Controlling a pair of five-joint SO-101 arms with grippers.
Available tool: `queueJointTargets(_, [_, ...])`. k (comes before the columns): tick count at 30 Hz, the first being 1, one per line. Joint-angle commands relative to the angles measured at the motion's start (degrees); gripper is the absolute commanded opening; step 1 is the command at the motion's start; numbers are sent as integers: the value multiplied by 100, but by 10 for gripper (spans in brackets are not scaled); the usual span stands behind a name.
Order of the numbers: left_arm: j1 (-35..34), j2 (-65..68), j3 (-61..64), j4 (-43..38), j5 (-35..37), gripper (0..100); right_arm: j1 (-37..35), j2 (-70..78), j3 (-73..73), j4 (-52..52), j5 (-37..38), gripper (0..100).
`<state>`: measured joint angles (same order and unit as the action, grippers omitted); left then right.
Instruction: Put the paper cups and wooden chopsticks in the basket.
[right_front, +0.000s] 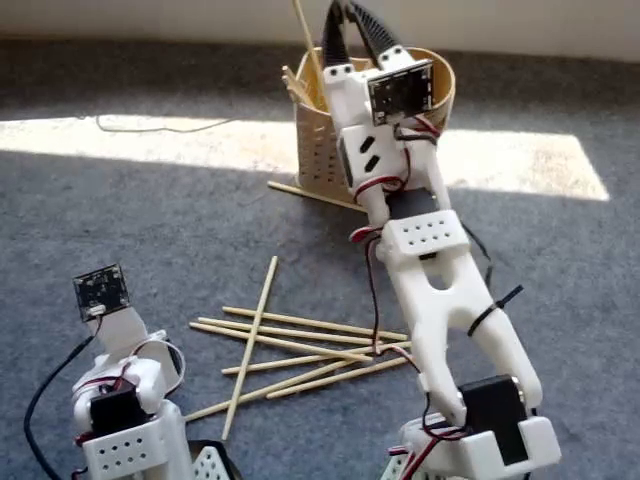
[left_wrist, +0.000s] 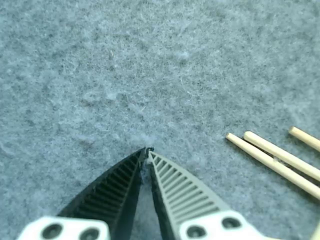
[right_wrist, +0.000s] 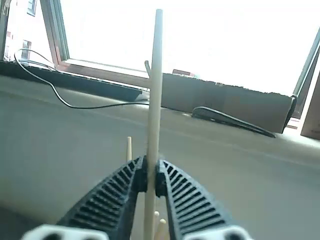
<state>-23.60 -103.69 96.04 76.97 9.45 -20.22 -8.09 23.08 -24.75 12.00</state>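
item 1. my right gripper (right_wrist: 151, 172): jaws pinched narrow on one wooden chopstick (right_wrist: 157, 75), gripped low on its length, so most of the stick stands upright above the fingers. the arm is stretched to the far side with the gripper above the basket (right_front: 318, 150). i judge the stick is held vertical so it can go in end-first rather than bridge the rim.

item 2. basket: tan, with a perforated wall, far centre. chopstick ends (right_front: 291, 88) stand against its left rim, so part of the job looks done.

item 3. my left gripper (left_wrist: 149, 151): jaws closed tip to tip and holding nothing, pointed down at bare carpet on the near left, near the ends of the scattered sticks.

item 4. loose chopsticks (right_front: 300, 345): a crossed scatter lying flat, near centre, between my two arms and well apart from the basket. because they overlap, i judge each one wants lifting singly.

item 5. single chopstick (right_front: 310, 195): lying flat at the basket's near foot. i cannot tell whether it is touching or just beside.

item 6. surface: grey short-pile carpet (right_front: 150, 240), probably soft enough to make flat sticks awkward to pinch. a sunlit band (right_front: 180, 145) crosses its far side, with a thin cable (right_front: 150, 127) lying there.

item 7. room: a bright window (right_wrist: 225, 35) beyond the held stick.
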Motion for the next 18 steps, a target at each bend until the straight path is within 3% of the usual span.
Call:
queueJointTargets(1, [48,-13,110,26,-26,7,57,-57,312,-145,-70,5])
queueJointTargets(18, [48,-13,110,26,-26,7,66,-57,1604,-145,-79,8])
